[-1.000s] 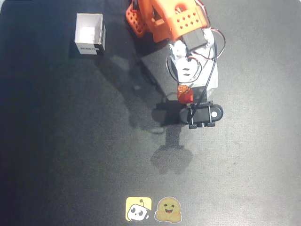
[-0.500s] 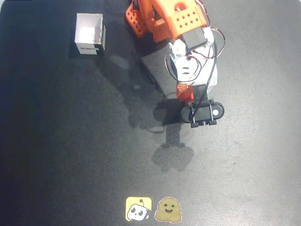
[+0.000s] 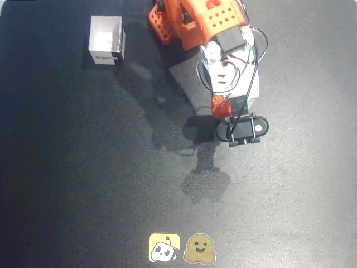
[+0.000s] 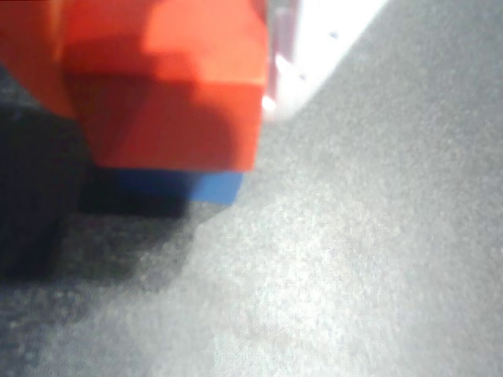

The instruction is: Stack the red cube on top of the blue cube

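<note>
Dark grey speckled table (image 3: 83, 184), matte.

Overhead camera looks straight down on dark surface (image 3: 83, 184), arm at top centre, whole workspace in frame. Wrist camera rides at gripper (image 3: 222, 109), very close, angled down along surface. Shared ground: red cube (image 4: 169, 86), its top (image 3: 220, 104) showing from above.

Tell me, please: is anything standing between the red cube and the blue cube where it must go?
Nothing visible does. In the wrist view the red cube sits directly above the blue cube, with no other object between them; the white box stands far off.
</note>
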